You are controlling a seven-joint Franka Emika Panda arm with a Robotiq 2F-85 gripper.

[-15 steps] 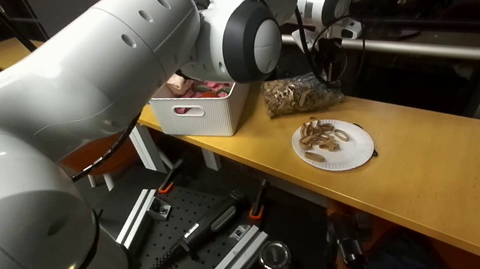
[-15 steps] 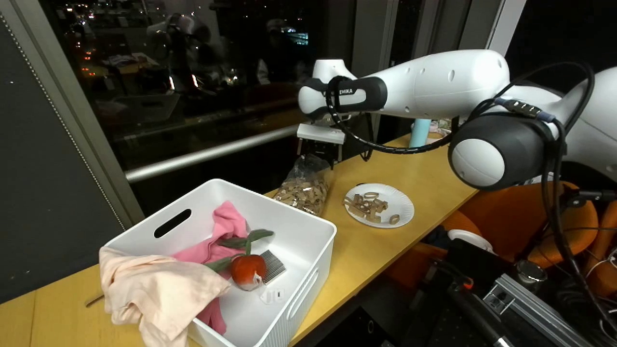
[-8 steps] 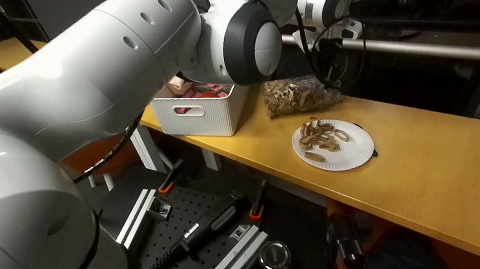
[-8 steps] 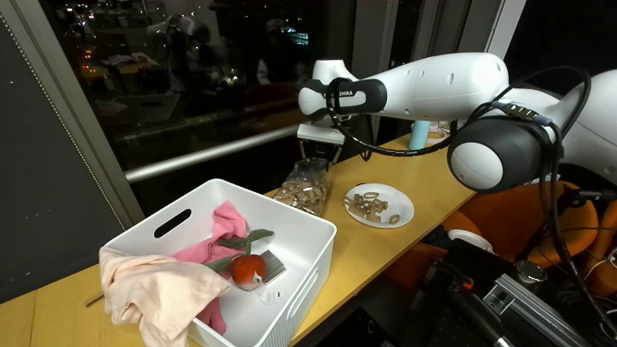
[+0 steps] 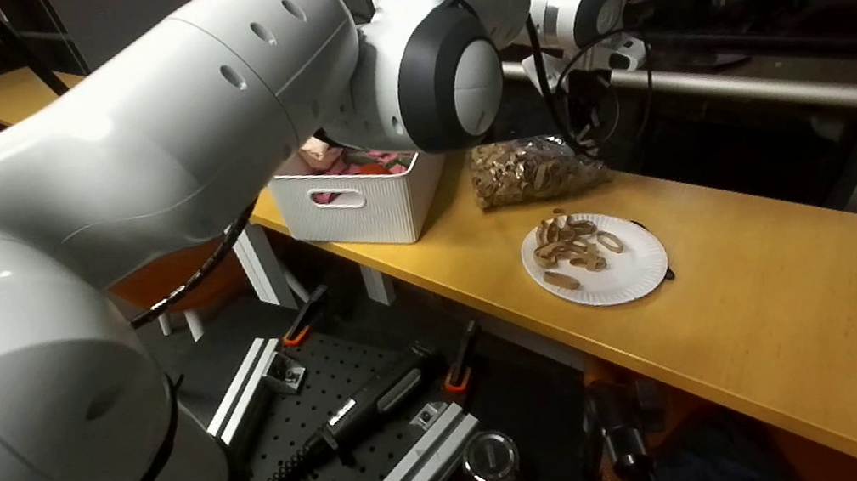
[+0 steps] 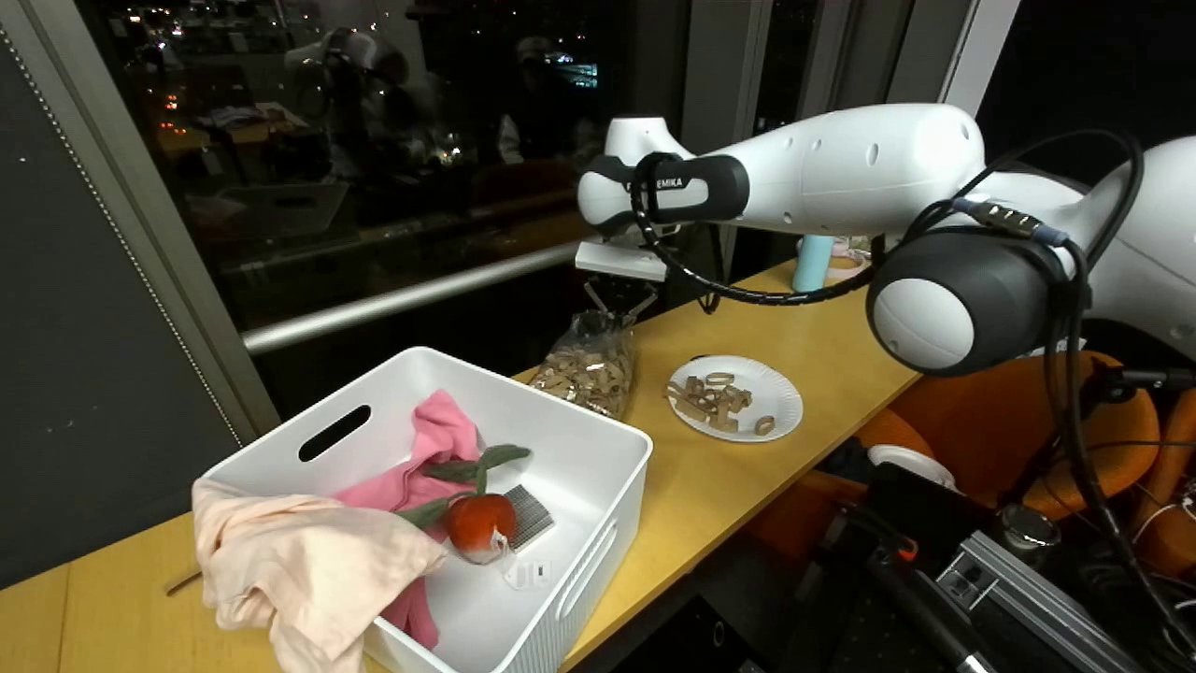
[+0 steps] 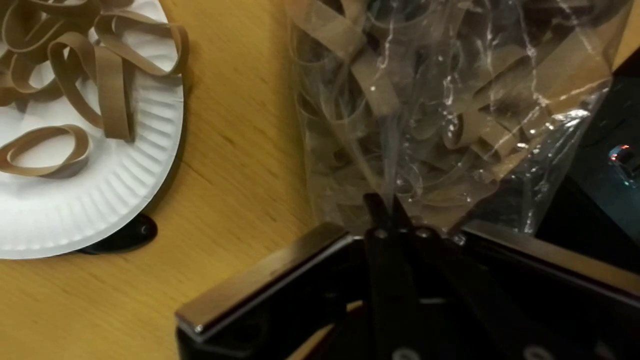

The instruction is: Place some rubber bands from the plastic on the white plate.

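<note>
The plastic, a clear bag of tan-brown bands, lies on the wooden table between bin and plate in both exterior views. It fills the upper part of the wrist view. My gripper is over the bag, its fingertips drawn together on a fold of clear film. In an exterior view the gripper meets the bag's upper end. On the white plate rests a loose pile of rubber bands.
A white bin with pink cloth and an orange fruit-like item stands beside the bag. A window rail runs behind the table. Something black pokes out under the plate. A light-blue cylinder stands farther along.
The gripper's fingers have come together on the bag, whose upper end is pinched narrower. The arm has sunk very slightly. Plate, rubber bands and bin have stayed put.
</note>
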